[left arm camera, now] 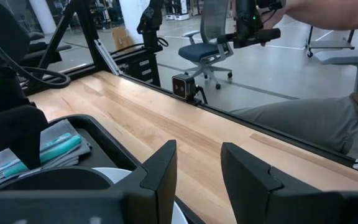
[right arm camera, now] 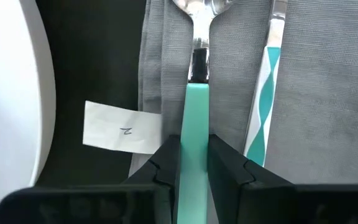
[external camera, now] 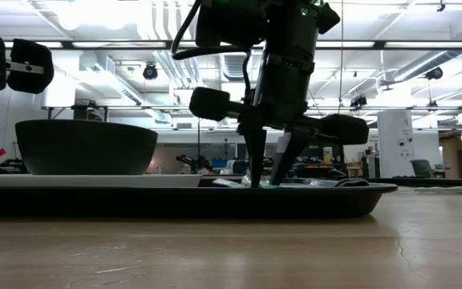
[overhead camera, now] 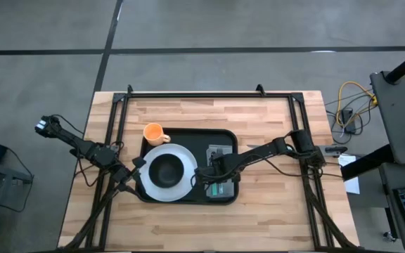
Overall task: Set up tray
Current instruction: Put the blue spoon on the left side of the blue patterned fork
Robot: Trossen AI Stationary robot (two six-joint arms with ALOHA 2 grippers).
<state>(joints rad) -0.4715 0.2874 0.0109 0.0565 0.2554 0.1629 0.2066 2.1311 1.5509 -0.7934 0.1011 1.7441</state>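
Observation:
The black tray (overhead camera: 188, 197) lies mid-table. On its left half a white plate (overhead camera: 146, 184) carries a black bowl (overhead camera: 166, 169). An orange mug (overhead camera: 153, 133) stands at its far left corner. On the right half lies a grey folded napkin (right arm camera: 328, 93) with a teal-and-white-handled utensil (right arm camera: 263, 112) on it. My right gripper (right arm camera: 193, 163) points down over the napkin, shut on a teal-handled spoon (right arm camera: 194, 74). My left gripper (left arm camera: 197, 180) waits open and level by the tray's left edge, nothing between its fingers. My right gripper pinches the spoon's teal handle (right arm camera: 193, 118) between its two fingers, on the handle's two long sides. The fingers come from above, pointing down, and lie across the spoon. The spoon lies level along the napkin, beside the other utensil; whether it rests on the cloth I cannot tell.
A small white paper label (right arm camera: 122, 127) lies on the tray between the plate and the napkin. Bare wooden tabletop (overhead camera: 280, 204) surrounds the tray. A black frame (overhead camera: 202, 95) runs along the table's far edge. A seated person (left arm camera: 303, 118) shows beyond the near edge.

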